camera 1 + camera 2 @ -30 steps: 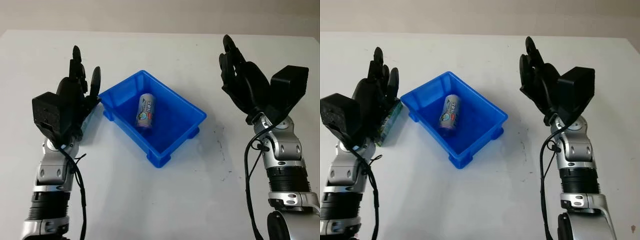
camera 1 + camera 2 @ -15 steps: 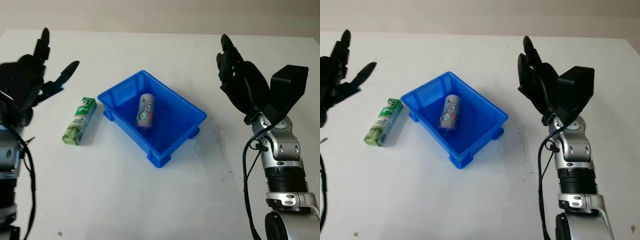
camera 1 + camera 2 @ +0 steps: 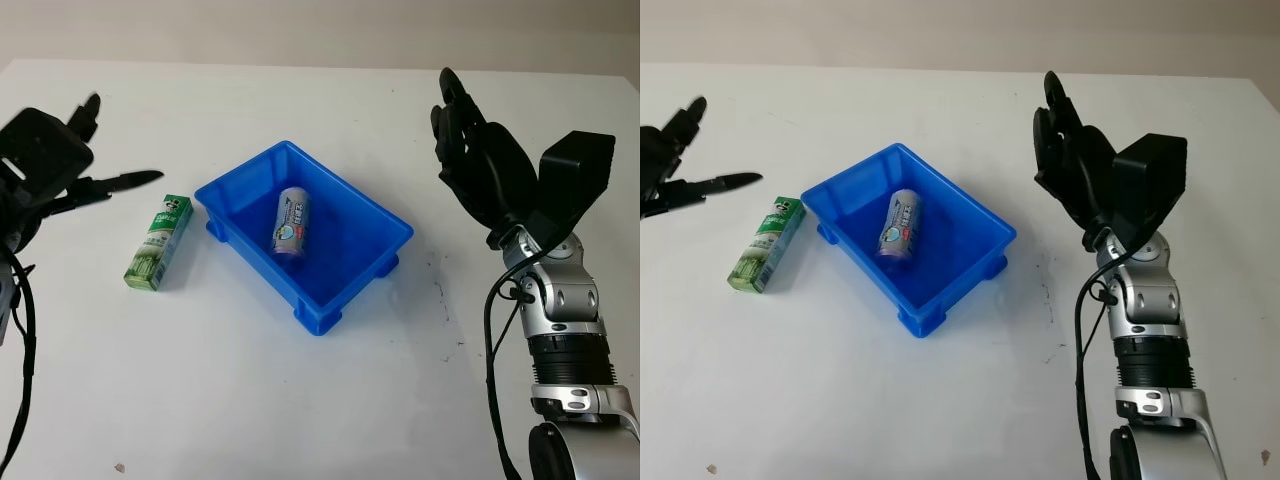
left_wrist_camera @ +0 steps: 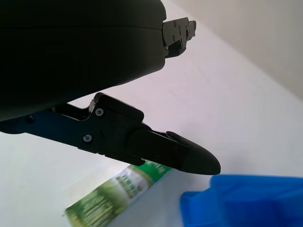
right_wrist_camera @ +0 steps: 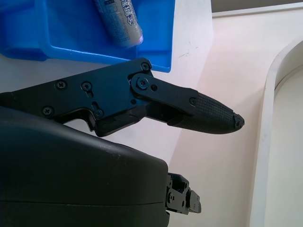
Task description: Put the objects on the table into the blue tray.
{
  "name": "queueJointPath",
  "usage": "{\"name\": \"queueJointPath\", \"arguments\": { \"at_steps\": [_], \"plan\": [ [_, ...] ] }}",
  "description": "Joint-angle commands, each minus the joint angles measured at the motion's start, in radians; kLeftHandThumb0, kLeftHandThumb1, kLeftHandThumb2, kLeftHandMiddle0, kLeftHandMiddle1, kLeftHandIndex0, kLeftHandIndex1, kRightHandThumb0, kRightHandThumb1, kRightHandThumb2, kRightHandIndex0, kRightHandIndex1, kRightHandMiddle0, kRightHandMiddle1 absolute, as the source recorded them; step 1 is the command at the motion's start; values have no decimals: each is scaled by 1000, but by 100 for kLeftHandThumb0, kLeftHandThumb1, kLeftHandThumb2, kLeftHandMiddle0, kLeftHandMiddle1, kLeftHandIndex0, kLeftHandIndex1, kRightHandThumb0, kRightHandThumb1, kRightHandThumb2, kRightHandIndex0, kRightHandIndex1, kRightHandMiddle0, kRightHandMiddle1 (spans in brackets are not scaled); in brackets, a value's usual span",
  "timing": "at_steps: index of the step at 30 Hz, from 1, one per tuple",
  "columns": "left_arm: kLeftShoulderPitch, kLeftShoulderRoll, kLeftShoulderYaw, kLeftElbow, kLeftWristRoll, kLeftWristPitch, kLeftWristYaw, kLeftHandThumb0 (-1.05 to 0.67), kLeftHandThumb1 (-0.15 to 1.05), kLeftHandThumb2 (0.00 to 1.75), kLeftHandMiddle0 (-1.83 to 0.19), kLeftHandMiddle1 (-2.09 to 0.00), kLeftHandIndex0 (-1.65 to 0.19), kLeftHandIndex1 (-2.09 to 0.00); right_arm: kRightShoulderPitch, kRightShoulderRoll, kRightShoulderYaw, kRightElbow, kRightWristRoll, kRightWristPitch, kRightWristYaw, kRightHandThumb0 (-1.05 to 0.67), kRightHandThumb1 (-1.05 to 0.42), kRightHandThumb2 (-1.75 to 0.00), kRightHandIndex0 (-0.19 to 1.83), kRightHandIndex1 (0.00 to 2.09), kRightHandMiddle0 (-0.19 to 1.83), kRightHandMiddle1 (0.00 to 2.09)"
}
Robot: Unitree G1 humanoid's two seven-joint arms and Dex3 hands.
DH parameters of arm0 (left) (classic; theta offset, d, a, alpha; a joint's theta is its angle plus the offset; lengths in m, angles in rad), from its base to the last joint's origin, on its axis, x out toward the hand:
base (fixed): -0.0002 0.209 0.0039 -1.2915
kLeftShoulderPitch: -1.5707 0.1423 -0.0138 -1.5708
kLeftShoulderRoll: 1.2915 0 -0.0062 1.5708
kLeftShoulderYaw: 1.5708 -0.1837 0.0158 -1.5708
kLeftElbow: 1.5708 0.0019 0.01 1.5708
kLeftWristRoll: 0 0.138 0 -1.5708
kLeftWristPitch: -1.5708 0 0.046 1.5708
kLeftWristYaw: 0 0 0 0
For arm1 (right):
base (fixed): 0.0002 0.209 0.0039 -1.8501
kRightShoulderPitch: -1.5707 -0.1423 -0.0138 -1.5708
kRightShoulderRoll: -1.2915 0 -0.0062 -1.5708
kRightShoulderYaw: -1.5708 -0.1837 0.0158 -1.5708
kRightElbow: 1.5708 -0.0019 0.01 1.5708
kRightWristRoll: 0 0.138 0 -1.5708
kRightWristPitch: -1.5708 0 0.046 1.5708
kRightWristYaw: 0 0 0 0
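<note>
Left hand (image 3: 45, 165), open and empty, hangs just beyond the green box (image 3: 159, 243) lying beside the blue tray (image 3: 370, 215). Next: grasp box, carry trayward. Right hand (image 3: 485, 165) open, idle opposite.

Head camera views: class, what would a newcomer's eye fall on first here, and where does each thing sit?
The blue tray stands out mid-table, turned at an angle, with a grey can lying inside it. Just outside its near-left wall a green box lies on the white table. The left hand is open above that box; the right hand is open, raised right of the tray.
</note>
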Motion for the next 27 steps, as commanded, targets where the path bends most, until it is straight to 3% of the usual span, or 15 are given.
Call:
{"name": "queueJointPath", "arguments": {
  "at_steps": [1, 2, 3, 4, 7, 9, 10, 13, 16, 17, 18, 20, 21, 23, 27],
  "plan": [
    [-20, 29, -38, -16, 34, 15, -13, -85, 105, 10, 5, -11, 19, -2, 5, -5, -13, -1, 2, -3, -2, -72, -105, -72, -19, 0, -19, 0],
    [-21, 29, -51, -15, 49, 21, -17, -86, 105, 15, 11, -69, 19, -3, 6, -4, -12, -4, 2, -1, -3, -71, -105, -72, -19, 0, -19, 0],
    [-22, 30, -64, -16, 66, 29, -19, -88, 105, 16, 15, -102, 19, -3, 6, -4, -12, -6, 3, 1, -3, -71, -105, -73, -19, 0, -19, 0],
    [-23, 28, -78, -15, 83, 33, -19, -89, 105, 17, 17, -110, 18, -4, 7, -2, -12, -11, 4, 7, -7, -70, -105, -73, -19, 0, -19, 0],
    [-25, 15, -96, -14, 108, 48, -25, -88, 105, 20, 12, -63, 16, -5, 8, 1, -14, -15, 6, 15, -15, -69, -105, -73, -19, 0, -19, 0],
    [-25, 7, -107, -29, 119, 83, -37, -84, 105, 22, 10, -69, 17, -5, 8, -1, -14, -14, 6, 13, -15, -68, -105, -72, -19, 0, -19, 0],
    [-26, 4, -112, -33, 123, 94, -40, -83, 105, 22, 15, -147, 16, -4, 8, -2, -13, -13, 6, 13, -14, -68, -105, -72, -19, 0, -19, 0],
    [-20, 0, -116, -50, 127, 127, -48, -80, 105, 23, 12, -202, 14, -4, 9, -6, -14, -13, 4, 10, -13, -68, -105, -72, -19, 0, -19, 0],
    [-6, 14, -132, -59, 141, 134, -62, -78, 105, 25, 10, -208, 12, -6, 10, -8, -17, -17, 6, 15, -13, -69, -105, -71, -19, 0, -19, 0],
    [-1, 19, -136, -60, 146, 133, -66, -78, 105, 31, 11, -127, 8, -7, 11, -8, -17, -20, 5, 16, -14, -69, -105, -71, -19, 0, -19, 0],
    [5, 22, -142, -67, 156, 141, -68, -78, 105, 32, 8, -93, 8, -6, 12, -9, -17, -23, 4, 18, -15, -69, -105, -70, -19, 0, -19, 0],
    [29, 41, -160, -89, 189, 139, -72, -80, 105, 35, 9, -80, 4, -7, 15, -8, -19, -28, 5, 19, -17, -69, -105, -70, -19, 0, -19, 0],
    [48, 57, -172, -99, 214, 112, -67, -82, 105, 40, 15, -142, -1, -8, 14, -8, -19, -27, 5, 18, -17, -68, -105, -71, -19, 0, -19, 0],
    [86, 85, -189, -113, 261, 46, -54, -84, 105, 45, 16, -194, -11, -11, 12, -7, -20, -26, 7, 17, -16, -67, -105, -71, -19, 0, -19, 0],
    [117, 97, -212, -133, 336, 36, -66, -88, 105, 50, 12, -208, -7, -8, 9, -4, -22, -24, 7, 14, -11, -67, -105, -71, -19, 0, -19, 0]
  ]
}}
